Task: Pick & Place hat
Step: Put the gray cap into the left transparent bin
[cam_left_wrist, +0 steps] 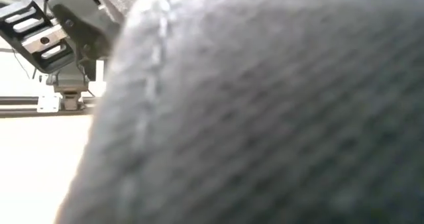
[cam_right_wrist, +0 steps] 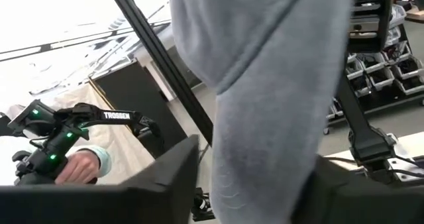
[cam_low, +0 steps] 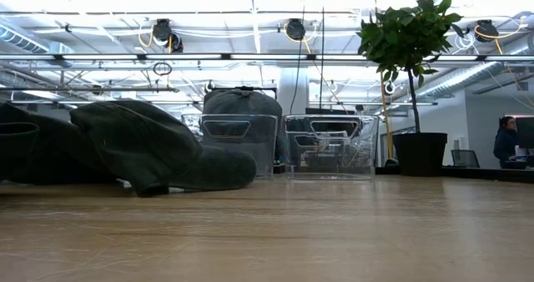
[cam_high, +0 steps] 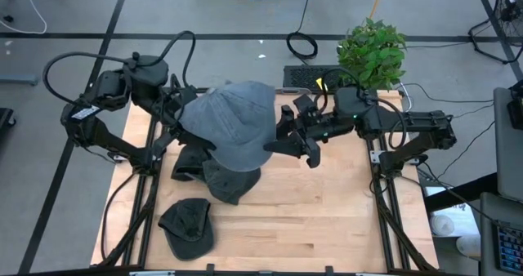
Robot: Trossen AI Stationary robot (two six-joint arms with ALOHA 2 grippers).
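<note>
Blue-grey cap (cam_high: 233,125): held up above the table's rear centre, between the two arms. Its denim-like fabric fills the left wrist view (cam_left_wrist: 265,118) and hangs between the fingers in the right wrist view (cam_right_wrist: 278,98).

Left gripper (cam_high: 181,119): at the cap's left edge, under the fabric. A dark finger visible from above; jaws pressed together, apparently pinching the cap's cloth, which lies directly against the wrist camera.

Right gripper (cam_high: 282,133): at the cap's right edge. The cap's brim hangs between its two dark fingers (cam_right_wrist: 165,184). Jaws partly spread around the brim; whether they press the cloth cannot be told.

Dark caps, pile (cam_high: 214,176): on the wooden table (cam_high: 327,211), below the raised cap in the high view. In the low view they appear as dark fabric mounds (cam_low: 142,153) on the left of the tabletop.

Single dark cap (cam_high: 188,224): lying apart from the pile, near the table's front-left corner.

Clear plastic bins (cam_low: 329,146): two, side by side at the table's far edge; a grey rounded form shows above the left one.

Potted plant (cam_high: 372,51): just behind the table's rear right; upright in a dark pot in the low view (cam_low: 420,153).

Person (cam_low: 506,140): far right in the room beyond the table.

Hand (cam_right_wrist: 83,164): on a second device labelled TROSSEN, seen in the right wrist view.
</note>
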